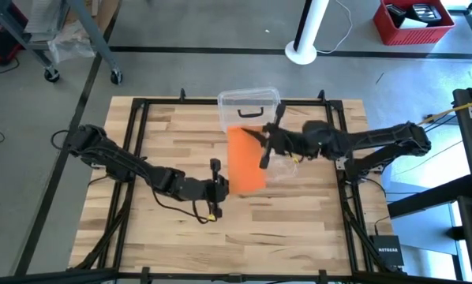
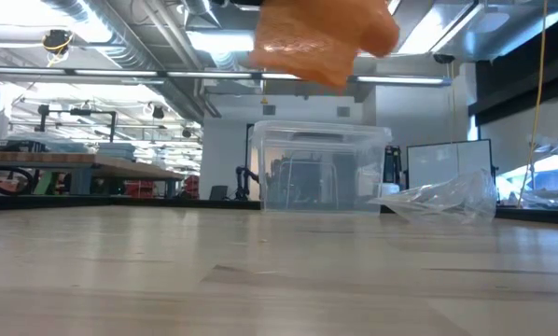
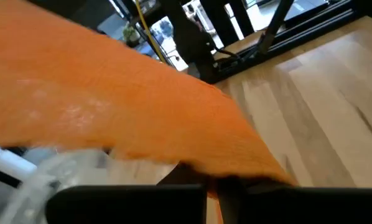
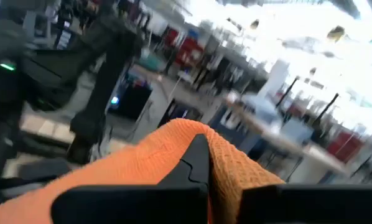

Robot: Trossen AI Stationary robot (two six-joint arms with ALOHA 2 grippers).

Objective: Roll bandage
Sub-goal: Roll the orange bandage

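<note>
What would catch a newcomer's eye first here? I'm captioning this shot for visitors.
The bright orange bandage, stretched in the air above the middle of the table between the left claw and the right claw, both shut on it. Behind it stand a clear plastic box and a crumpled wrapper.

Two dark jointed arms w/ black cabling, yellow bits near left claw (image 1: 218, 188)

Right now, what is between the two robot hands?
The orange bandage stretches between the left tool and right tool, each shut on it. The high view shows this.
</note>
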